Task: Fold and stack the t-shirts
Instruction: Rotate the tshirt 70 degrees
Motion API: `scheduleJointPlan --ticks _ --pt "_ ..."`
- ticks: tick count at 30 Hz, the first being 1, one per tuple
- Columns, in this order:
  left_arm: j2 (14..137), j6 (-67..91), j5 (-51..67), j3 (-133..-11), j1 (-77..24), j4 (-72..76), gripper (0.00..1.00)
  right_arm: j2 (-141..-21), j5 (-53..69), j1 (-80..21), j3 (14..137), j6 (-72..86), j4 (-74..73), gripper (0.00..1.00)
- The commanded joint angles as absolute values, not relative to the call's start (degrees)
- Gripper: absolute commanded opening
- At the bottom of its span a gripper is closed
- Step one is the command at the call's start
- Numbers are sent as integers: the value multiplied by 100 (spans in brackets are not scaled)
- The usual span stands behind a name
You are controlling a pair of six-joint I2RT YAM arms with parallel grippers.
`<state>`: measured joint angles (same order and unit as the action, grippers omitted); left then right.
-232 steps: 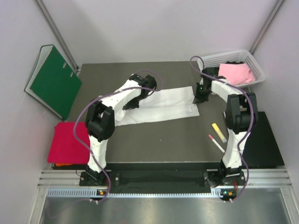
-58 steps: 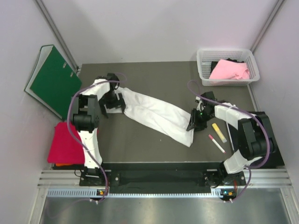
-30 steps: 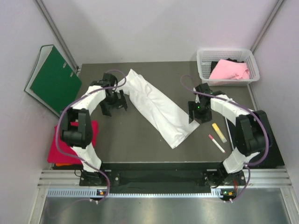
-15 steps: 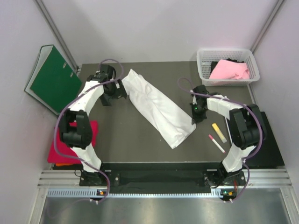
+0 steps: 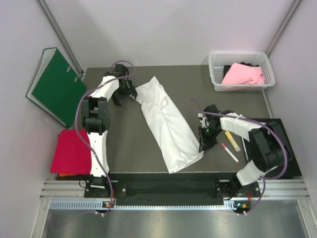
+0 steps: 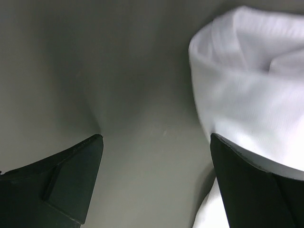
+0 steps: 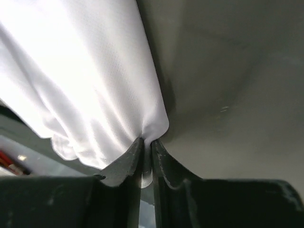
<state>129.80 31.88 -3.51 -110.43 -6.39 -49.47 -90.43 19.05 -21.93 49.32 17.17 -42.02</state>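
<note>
The large white t-shirt (image 5: 166, 124) lies folded into a long strip, slanting from the far left toward the table's near middle. My right gripper (image 5: 201, 144) is shut on the strip's right edge near its lower end; the right wrist view shows the cloth (image 7: 85, 85) pinched between the gripper's (image 7: 147, 145) closed jaws. My left gripper (image 5: 126, 97) stands open beside the strip's far end, and in the left wrist view this gripper (image 6: 156, 138) has only bare table between its fingers, with the white cloth (image 6: 247, 90) just to the right. The crimson-red t-shirt (image 5: 72, 151) lies folded at the left edge. The light pink one (image 5: 242, 74) sits in the basket.
A green binder (image 5: 57, 87) leans on the left wall. The white basket (image 5: 214, 63) stands at the far right. A yellow marker (image 5: 232, 140) and a pink pen (image 5: 229, 152) lie right of my right gripper, next to a black mat (image 5: 285, 148).
My right gripper has shut on the white shirt's edge and drawn that end toward the near side. The strip has swung steeper. The left gripper has opened near the far end.
</note>
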Motion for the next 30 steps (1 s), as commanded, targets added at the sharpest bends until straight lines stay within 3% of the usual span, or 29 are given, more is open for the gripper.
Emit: scheduleJointPlan --ticks 1,2,5,7,10,14,17,18,21,30 --pt "13437 3252 -159 -12003 -615 -5001 99 -8763 2689 -2513 5009 1828 -4675 26" --pt "13525 3235 -106 -12119 -615 -5010 99 -8763 2698 -2540 5062 1828 -4745 48" --pt "13719 3225 -26 -12375 -615 -5001 99 -8684 2497 -2575 5334 1819 -4957 75" --pt "13676 3208 167 -12253 -615 -4782 99 -8596 2146 -2566 5606 1819 -5114 83" --pt "13702 3173 123 -12225 -624 -4711 94 -8587 1881 -2531 5958 1819 -5247 85" --pt "13974 2848 -315 -12664 -668 -5176 75 -8604 1600 -2417 6398 1889 -5317 85" --pt "14115 2620 -799 -12911 -721 -5440 49 -8622 1494 -2330 6679 1907 -5309 86" --pt "14124 2541 -896 -12946 -721 -5467 25 -8631 1494 -2294 6767 1907 -5300 85" --pt "14168 2426 -1090 -12955 -703 -5458 3 -8771 1503 -2241 6881 1872 -5317 86" --pt "14580 2557 -1002 -13551 -703 -5230 0 -8772 1424 -2233 6891 1872 -5344 86"
